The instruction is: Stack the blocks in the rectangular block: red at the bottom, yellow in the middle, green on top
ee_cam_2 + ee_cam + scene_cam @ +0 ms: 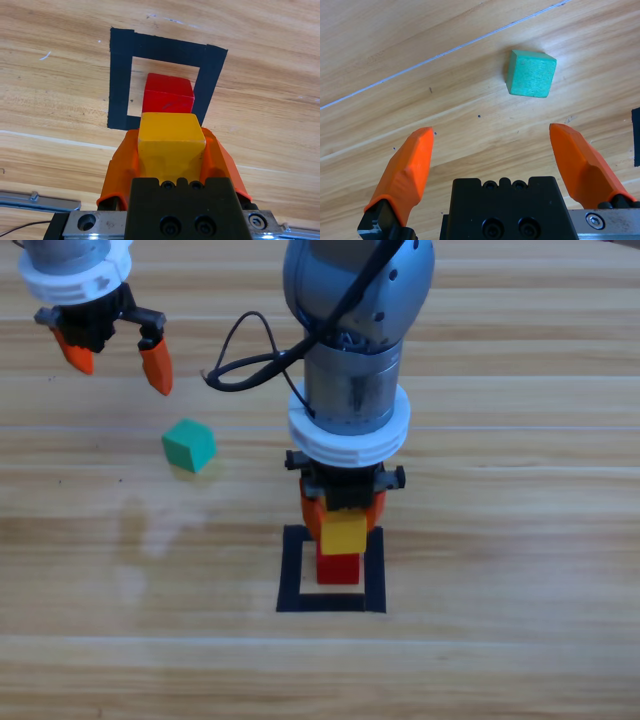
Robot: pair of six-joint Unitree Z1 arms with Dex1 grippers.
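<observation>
The red cube (pixel 338 568) (pixel 167 94) stands inside the black tape square (pixel 293 570) (pixel 120 75). Just above and slightly behind it hangs the yellow cube (pixel 343 533) (pixel 171 134), with my right gripper (pixel 343 515) (pixel 171 150) shut on it. Whether the yellow cube touches the red one I cannot tell. The teal-green cube (pixel 189 445) (pixel 531 73) lies on the bare wood left of the square. My left gripper (pixel 118 355) (pixel 495 145) hovers open at the upper left, short of the green cube, nothing between its jaws.
A black cable (pixel 245 350) loops off the right arm above the table between the two arms. A corner of the tape square (pixel 636 137) shows at the right edge of the left wrist view.
</observation>
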